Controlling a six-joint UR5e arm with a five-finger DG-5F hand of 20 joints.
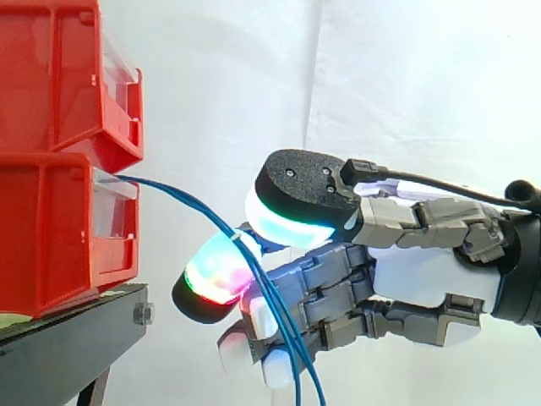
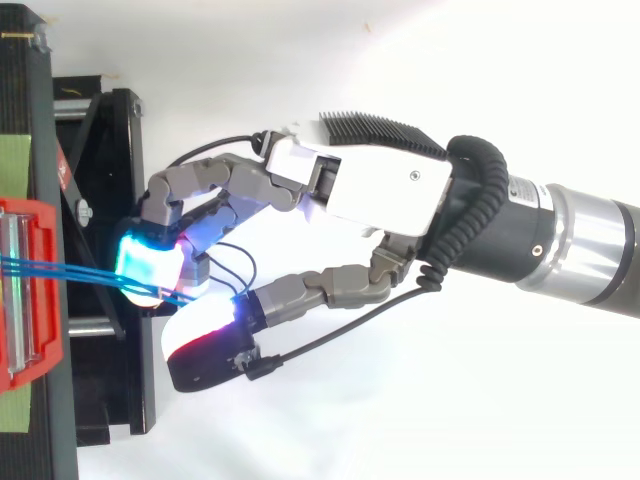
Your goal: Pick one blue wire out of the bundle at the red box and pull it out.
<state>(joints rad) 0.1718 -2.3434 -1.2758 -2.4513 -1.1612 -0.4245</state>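
Side view: robot hand point(image 1: 423, 271) has blue wires point(image 1: 179, 197) by its pads point(image 1: 292, 218), not pinched, near red bin point(image 1: 51, 237).

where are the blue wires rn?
Side view: the blue wires leave the lower red bin at left, arc right, pass by the robot hand's pads, then hang down.

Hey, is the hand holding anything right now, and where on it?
The hand isn't holding anything; the blue wires pass by its pads, partway along, a short way out from the red bin; the rest hangs below.
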